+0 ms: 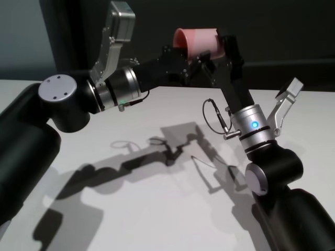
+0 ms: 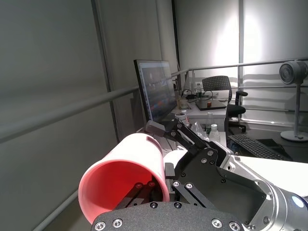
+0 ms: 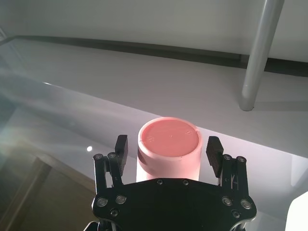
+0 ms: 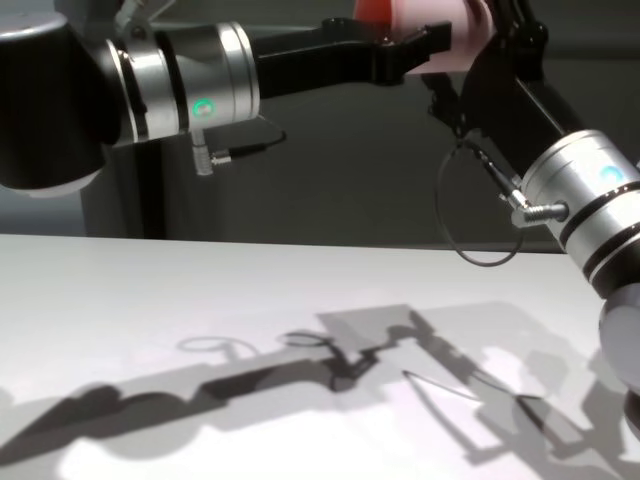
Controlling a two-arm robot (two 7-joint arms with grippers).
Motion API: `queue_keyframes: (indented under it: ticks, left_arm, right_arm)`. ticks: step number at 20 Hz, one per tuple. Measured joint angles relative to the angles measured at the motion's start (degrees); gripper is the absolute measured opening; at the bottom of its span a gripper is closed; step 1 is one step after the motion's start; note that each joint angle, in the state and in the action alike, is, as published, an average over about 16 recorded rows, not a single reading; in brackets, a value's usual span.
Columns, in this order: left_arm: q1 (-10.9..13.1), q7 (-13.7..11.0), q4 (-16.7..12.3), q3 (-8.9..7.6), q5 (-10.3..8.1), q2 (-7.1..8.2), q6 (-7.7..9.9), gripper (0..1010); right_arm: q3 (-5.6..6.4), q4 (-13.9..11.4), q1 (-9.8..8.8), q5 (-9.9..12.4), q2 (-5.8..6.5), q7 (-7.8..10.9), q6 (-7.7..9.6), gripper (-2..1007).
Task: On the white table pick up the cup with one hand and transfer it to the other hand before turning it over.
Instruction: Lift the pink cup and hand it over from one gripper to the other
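Observation:
The pink cup (image 1: 196, 39) hangs on its side high above the white table (image 1: 157, 209). My left gripper (image 1: 192, 58), on the green-lit arm, is shut on the cup's wall at the rim; in the left wrist view one finger (image 2: 144, 187) lies inside the open mouth of the cup (image 2: 130, 163). My right gripper (image 1: 222, 49), on the blue-lit arm, is open around the base end. In the right wrist view its fingers (image 3: 121, 147) stand on either side of the cup (image 3: 168, 137) with small gaps. In the chest view the cup (image 4: 425, 20) shows at the top edge.
The table (image 4: 150, 300) below carries only the arms' shadows. A black cable loop (image 1: 214, 112) hangs from the right wrist. A dark wall stands behind the table's far edge.

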Motion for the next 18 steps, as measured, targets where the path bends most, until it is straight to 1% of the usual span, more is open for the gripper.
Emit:
queue_keyframes:
  ticks: [5, 10, 14, 18]
  left_arm:
    - [0.00, 0.00, 0.00, 0.00, 0.00, 0.00, 0.00, 46]
    - [0.00, 0.00, 0.00, 0.00, 0.00, 0.00, 0.00, 47]
    - [0.00, 0.00, 0.00, 0.00, 0.00, 0.00, 0.00, 47]
    - [0.00, 0.00, -0.01, 0.00, -0.01, -0.01, 0.00, 47]
  right_arm:
    - [-0.64, -0.22, 0.02, 0.08, 0.21, -0.13, -0.51, 1002]
    - [-1.02, -0.43, 0.01, 0.06, 0.37, -0.28, -0.92, 990]
    - [-1.13, -0.57, -0.02, -0.01, 0.45, -0.40, -1.09, 949]
    - [-1.08, -0.58, -0.04, -0.06, 0.45, -0.41, -1.08, 884]
